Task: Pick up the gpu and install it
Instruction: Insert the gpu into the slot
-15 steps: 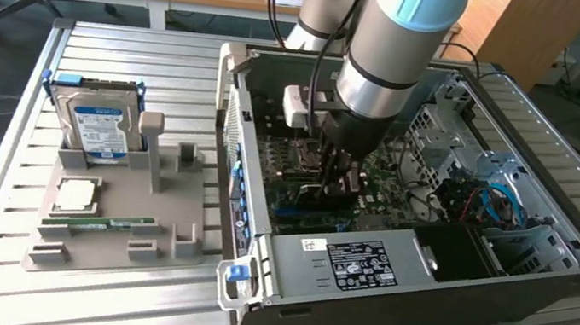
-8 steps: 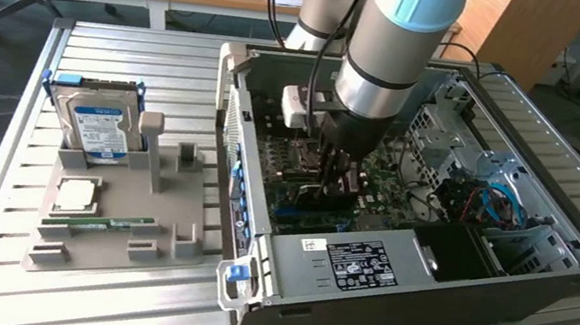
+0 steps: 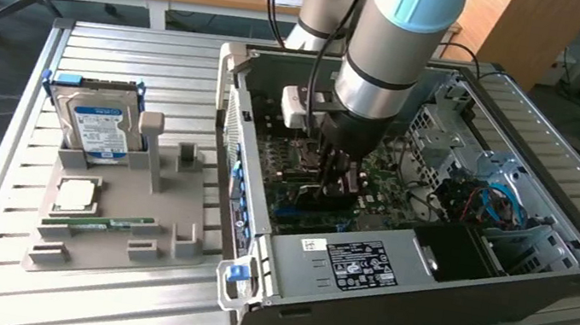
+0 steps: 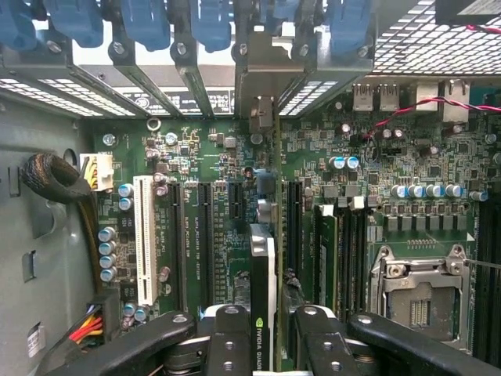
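Here the hand (image 4: 270, 345) is clamped on the gpu (image 4: 264, 266), its two fingers (image 4: 227, 337) pressing the card's flat faces from either side. The card stands on edge directly below the hand, inside the open computer case (image 3: 548, 279) on the bench (image 3: 107, 308). Its long axis runs along the dark expansion slots (image 4: 202, 235) of the motherboard (image 4: 227, 157), toward the rear bracket openings (image 4: 258, 78), and its silver end bracket already sits near those openings. Seating depth cannot be judged.

Ext cam is looking down from above at the open PC case (image 3: 548, 279) on a slatted table (image 3: 107, 308). Wrist cam is facing the motherboard (image 4: 219, 196) close up; both are sharing case interior.
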